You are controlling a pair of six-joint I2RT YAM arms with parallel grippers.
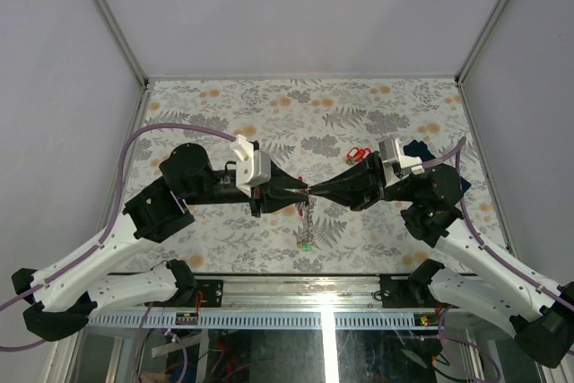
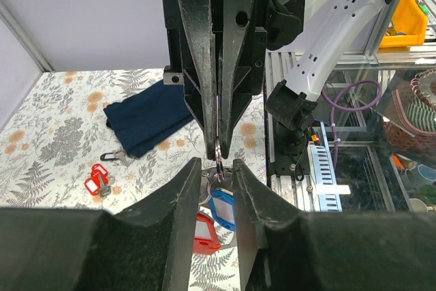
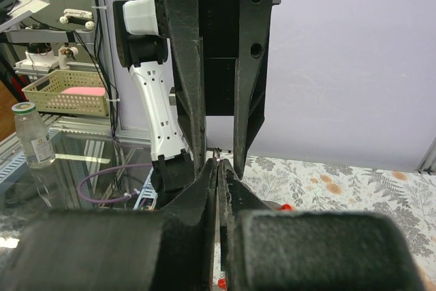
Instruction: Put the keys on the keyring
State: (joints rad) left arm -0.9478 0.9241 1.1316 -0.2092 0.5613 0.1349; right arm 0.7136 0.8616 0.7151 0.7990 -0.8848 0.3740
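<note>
Left wrist: right claw pinched on keyring; left claw slightly open around it.

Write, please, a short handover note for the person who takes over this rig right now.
Right gripper: shut on the keyring, above the table.
Left gripper: open, jaws either side of the ring, tip to tip with the right one.
Keys: blue-tagged key, red-tagged key and green-tagged key hang below the ring. The loose red-tagged bunch lies on the table near the dark cloth.
Done: the hanging keys seem to be on the ring.
Left: thread the loose bunch on.
</note>
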